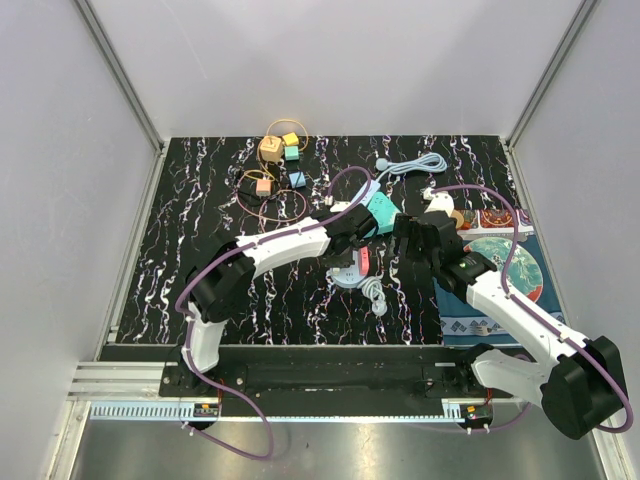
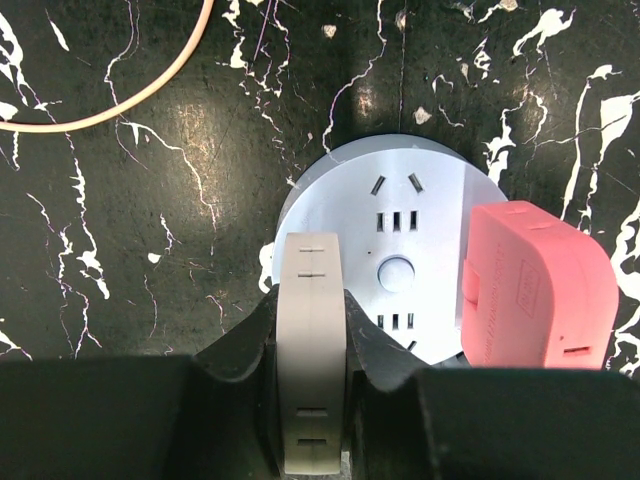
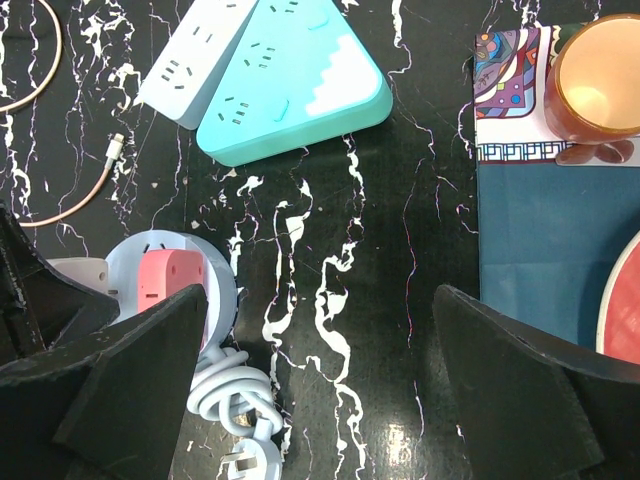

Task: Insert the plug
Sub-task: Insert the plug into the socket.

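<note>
My left gripper [image 2: 312, 335] is shut on a pale grey plug [image 2: 315, 300], which stands upright between the black fingers. The plug hangs over the left edge of a round light-blue socket hub [image 2: 400, 220]. A pink adapter [image 2: 535, 290] sits on the hub's right side. In the top view the left gripper [image 1: 350, 236] is above the hub [image 1: 343, 275]. My right gripper [image 3: 320, 340] stands open over bare tabletop just right of the hub [image 3: 135, 255], with nothing between its fingers.
The hub's coiled white cord [image 3: 225, 395] lies beside it. A teal triangular power strip [image 3: 300, 70] and a white strip [image 3: 190, 60] lie behind. A blue mat [image 3: 540, 240] with an orange cup [image 3: 600, 75] is on the right. Small blocks and thin cables [image 1: 280, 160] lie at the back.
</note>
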You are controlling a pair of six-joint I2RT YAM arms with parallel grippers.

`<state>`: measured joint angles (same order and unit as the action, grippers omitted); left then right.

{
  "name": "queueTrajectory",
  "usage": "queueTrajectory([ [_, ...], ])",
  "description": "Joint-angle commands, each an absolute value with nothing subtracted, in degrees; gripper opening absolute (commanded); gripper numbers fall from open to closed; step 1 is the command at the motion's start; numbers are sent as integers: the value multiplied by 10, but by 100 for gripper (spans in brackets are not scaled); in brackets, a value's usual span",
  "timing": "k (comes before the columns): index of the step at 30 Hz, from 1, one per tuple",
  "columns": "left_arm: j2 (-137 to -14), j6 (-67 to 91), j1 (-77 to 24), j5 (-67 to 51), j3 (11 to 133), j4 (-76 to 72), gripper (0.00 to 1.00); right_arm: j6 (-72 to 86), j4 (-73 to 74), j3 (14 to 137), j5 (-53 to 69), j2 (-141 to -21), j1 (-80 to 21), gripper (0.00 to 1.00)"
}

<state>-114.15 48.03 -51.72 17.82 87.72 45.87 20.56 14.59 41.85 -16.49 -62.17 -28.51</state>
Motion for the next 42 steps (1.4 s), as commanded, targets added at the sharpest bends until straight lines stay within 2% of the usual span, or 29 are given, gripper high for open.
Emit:
queueTrajectory([
  [1,-1183,481,-516,162,873,454,0,200,118,415,-169,-610,-293,100],
  [16,-1169,490,-508,149,806,421,0,199,114,412,-167,-608,-294,100],
  [24,-1155,491,-508,149,817,426,0,197,113,412,-166,-608,-295,100],
  [25,-1151,491,-509,150,821,426,3,196,112,412,-165,-608,-295,100],
  [26,-1147,490,-508,153,824,426,12,196,111,412,-165,-608,-296,100],
  [30,-1129,492,-507,163,851,429,31,195,111,412,-162,-607,-296,100],
  [37,-1114,494,-499,171,879,431,48,192,107,411,-153,-606,-296,100],
  [42,-1102,491,-497,173,881,437,50,193,107,411,-152,-606,-298,100],
])
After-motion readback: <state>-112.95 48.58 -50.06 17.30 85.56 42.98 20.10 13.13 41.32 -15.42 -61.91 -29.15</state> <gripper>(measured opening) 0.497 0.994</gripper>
